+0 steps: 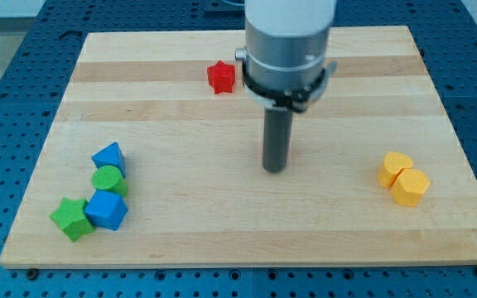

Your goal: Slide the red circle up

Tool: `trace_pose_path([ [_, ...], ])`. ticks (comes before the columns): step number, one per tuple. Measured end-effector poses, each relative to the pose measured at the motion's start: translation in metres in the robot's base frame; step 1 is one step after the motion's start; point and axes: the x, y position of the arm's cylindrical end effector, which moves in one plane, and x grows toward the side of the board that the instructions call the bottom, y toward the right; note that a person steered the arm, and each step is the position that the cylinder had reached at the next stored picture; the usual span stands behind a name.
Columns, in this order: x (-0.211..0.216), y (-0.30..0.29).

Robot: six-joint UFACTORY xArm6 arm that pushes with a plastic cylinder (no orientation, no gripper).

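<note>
No red circle shows in the camera view; the arm's wide body and rod may hide it. A red star [220, 77] lies near the view's top, left of the arm. My tip [274, 170] rests on the wooden board [346, 223] near its middle, below and to the right of the red star. It touches no block that I can see.
At the view's lower left lies a cluster: a blue triangle-like block [108, 157], a green circle [107, 179], a blue block [106, 209] and a green star [71, 218]. At the right, two yellow blocks [397, 165] [410, 187] touch each other.
</note>
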Motion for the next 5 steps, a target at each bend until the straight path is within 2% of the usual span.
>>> trace_pose_path([
  [4,-0.116,0.030],
  [5,-0.116,0.138],
])
